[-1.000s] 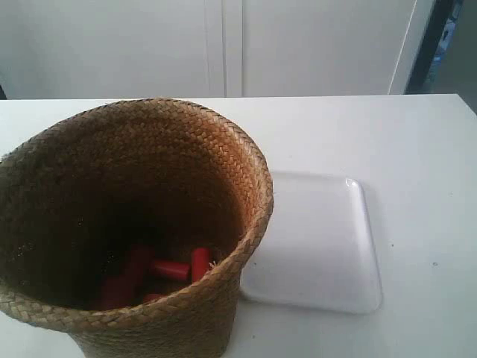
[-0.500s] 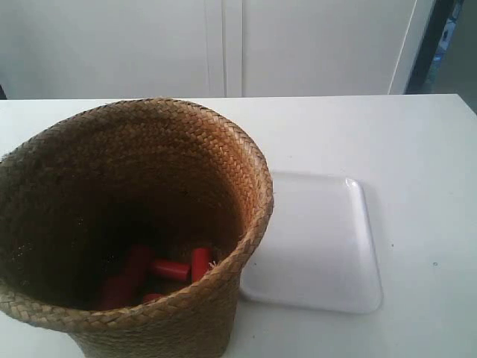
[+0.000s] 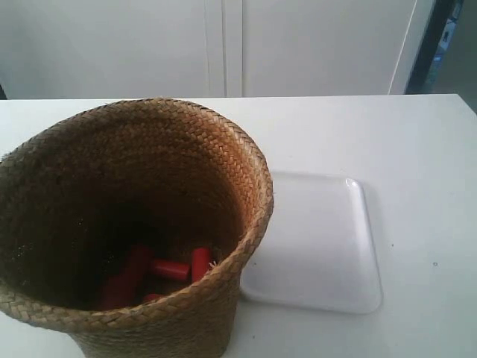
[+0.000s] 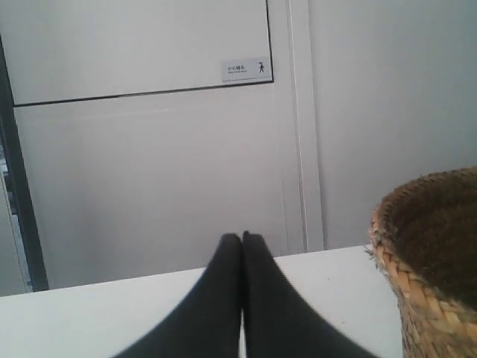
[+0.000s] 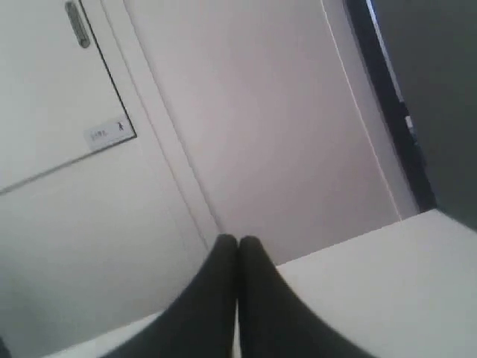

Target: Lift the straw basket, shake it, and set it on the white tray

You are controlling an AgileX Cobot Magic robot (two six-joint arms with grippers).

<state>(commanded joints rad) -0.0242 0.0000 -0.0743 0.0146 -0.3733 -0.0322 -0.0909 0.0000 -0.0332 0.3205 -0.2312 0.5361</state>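
Exterior view: straw basket (image 3: pixel 186 149) stands upright on the white bench (image 3: pixel 387 127). The white tray (image 3: pixel 320 246) lies flat just beside it; touching or not, can't tell. Red cylinders (image 3: pixel 170 268) lie in the basket's bottom, perhaps four, dim in there. Left wrist view: left gripper (image 4: pixel 241 237) over the bench, jaws pressed together, basket rim close by. Right wrist view: right gripper (image 5: pixel 238 240), jaws pressed together too.

We see our left pincer (image 4: pixel 242 237) as two matte black fingers (image 4: pixel 212 298), broad at the base and narrowing in a smooth curve to rounded tips. Our right pincer (image 5: pixel 238 240) looks the same: two plain black fingers (image 5: pixel 205 306), smooth-surfaced and tapered, their lower parts blurred.
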